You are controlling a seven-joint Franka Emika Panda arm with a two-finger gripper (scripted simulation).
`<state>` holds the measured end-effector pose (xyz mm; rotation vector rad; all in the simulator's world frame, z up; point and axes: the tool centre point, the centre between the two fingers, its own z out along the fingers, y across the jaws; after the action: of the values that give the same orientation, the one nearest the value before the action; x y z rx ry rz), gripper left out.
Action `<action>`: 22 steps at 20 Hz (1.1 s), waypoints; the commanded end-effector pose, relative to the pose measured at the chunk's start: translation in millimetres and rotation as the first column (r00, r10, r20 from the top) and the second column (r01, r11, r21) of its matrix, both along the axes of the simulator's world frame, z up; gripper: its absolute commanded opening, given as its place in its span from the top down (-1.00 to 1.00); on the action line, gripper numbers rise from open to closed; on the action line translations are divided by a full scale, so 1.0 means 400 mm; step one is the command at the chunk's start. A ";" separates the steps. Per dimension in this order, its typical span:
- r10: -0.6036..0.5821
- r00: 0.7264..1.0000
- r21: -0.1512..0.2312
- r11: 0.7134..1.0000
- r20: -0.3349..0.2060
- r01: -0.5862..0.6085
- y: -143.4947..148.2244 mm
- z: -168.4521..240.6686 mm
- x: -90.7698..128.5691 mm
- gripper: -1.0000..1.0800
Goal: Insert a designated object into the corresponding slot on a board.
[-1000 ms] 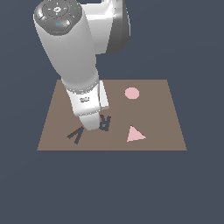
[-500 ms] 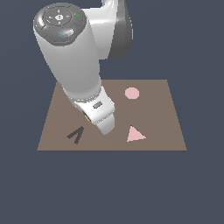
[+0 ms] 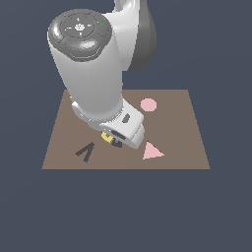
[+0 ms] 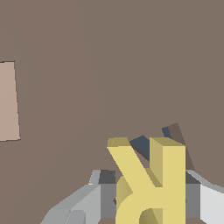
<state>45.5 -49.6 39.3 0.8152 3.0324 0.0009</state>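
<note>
In the wrist view my gripper (image 4: 151, 199) is shut on the yellow R-shaped block (image 4: 151, 183), with a grey finger (image 4: 87, 201) on either side of it. The block hangs just over the brown board (image 4: 109, 65). Parts of the dark grey-blue R-shaped recess (image 4: 141, 144) show right behind the block. In the exterior view the arm's hand hides most of this. Only a bit of the yellow block (image 3: 106, 138) and a dark patch of the slot (image 3: 116, 143) show under my gripper (image 3: 112, 140), near the middle of the board (image 3: 182, 128).
A dark V-shaped recess (image 3: 86, 151) lies toward the exterior view's left of the hand. A pink triangle (image 3: 151, 151) lies to its right and a pink circle (image 3: 148, 104) farther back. A pale tan flat shape (image 4: 8, 100) shows at the wrist view's edge.
The arm has leaned over and the hand has shifted slightly toward the exterior view's right, away from the V recess. The hand now covers the fingers, with the yellow block showing beneath it.
</note>
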 end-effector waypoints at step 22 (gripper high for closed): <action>0.350 0.937 0.000 0.937 -0.001 -0.350 0.057 0.003 0.022 1.00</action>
<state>54.1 -26.6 40.2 0.2618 3.1305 0.0002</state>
